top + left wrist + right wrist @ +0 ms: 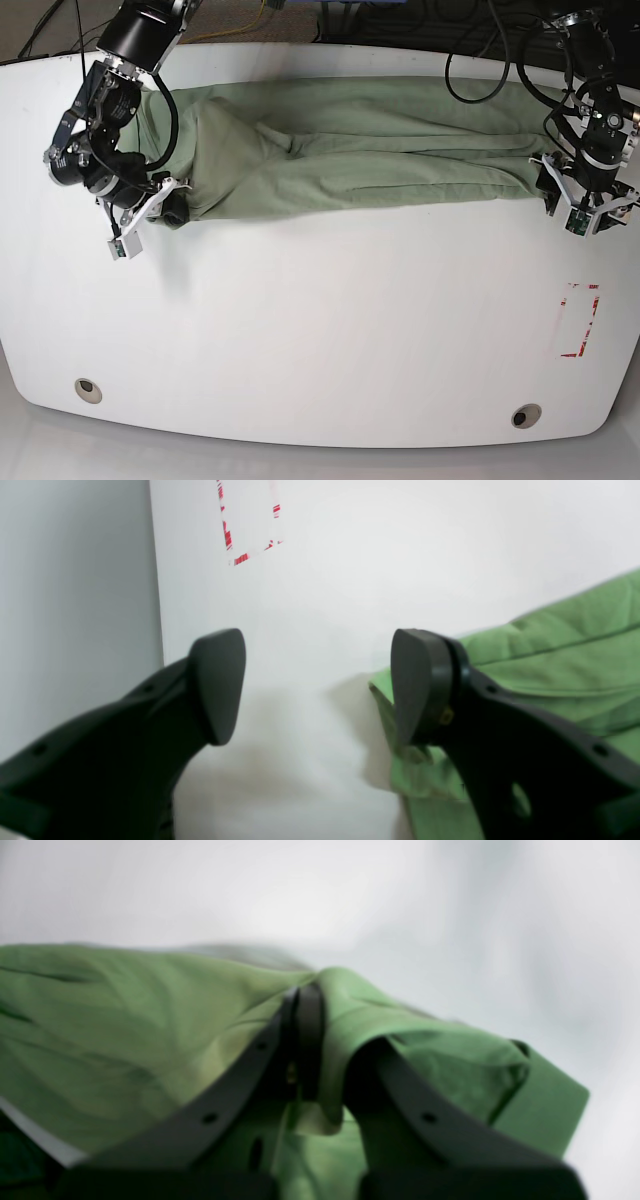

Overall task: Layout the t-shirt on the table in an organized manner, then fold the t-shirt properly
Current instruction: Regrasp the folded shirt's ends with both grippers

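Note:
The pale green t-shirt lies stretched in a long wrinkled band across the far half of the white table. My right gripper sits at the shirt's left end. In the right wrist view that gripper is shut on a raised fold of the t-shirt, with cloth draped over one finger. My left gripper is at the shirt's right end. Close up, it stands open over bare table, and a corner of the t-shirt lies beside and under its right finger.
Red tape marks sit near the table's right edge, seen also in the left wrist view as red tape. The table edge runs just right of the left gripper. Two grey grommets are near the front. Cables hang at the back.

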Tool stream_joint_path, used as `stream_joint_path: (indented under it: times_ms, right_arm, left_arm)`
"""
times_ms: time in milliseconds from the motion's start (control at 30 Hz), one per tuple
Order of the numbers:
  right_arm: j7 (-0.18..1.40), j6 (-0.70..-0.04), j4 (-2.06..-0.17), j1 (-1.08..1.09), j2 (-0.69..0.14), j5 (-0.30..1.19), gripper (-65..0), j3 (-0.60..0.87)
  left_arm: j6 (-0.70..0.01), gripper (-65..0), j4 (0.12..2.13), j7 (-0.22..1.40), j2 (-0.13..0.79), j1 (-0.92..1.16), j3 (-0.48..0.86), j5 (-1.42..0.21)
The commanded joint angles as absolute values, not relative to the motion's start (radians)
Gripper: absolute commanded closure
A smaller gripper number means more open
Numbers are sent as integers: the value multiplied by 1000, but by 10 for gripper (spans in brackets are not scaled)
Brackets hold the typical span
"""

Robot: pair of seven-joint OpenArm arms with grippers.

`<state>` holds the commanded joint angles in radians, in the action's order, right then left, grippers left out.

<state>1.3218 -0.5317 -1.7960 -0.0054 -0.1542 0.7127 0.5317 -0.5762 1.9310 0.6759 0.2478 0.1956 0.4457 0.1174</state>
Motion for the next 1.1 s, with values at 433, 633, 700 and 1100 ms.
stream_joint_path:
  times_ms: [433, 633, 700, 1100]
  right_arm:
    - [1322, -524, -1797, -143, -157, 734, 0, 532]
    - [1319, -524, -1797, -151, -197, 733, 0, 532]
    - [1300, -524, -1797, -151, -213, 733, 0, 532]
    - [1219, -530, -1722, -125, -302, 733, -1, 530]
  left_arm:
    - [-576, -427, 1931, 677, 248, 197, 427, 117]
    - [-576, -427, 1931, 677, 248, 225, 427, 117]
    - [-576, -427, 1931, 677, 248, 225, 427, 117]
    - [-576, -427, 1933, 676, 248, 245, 430, 117]
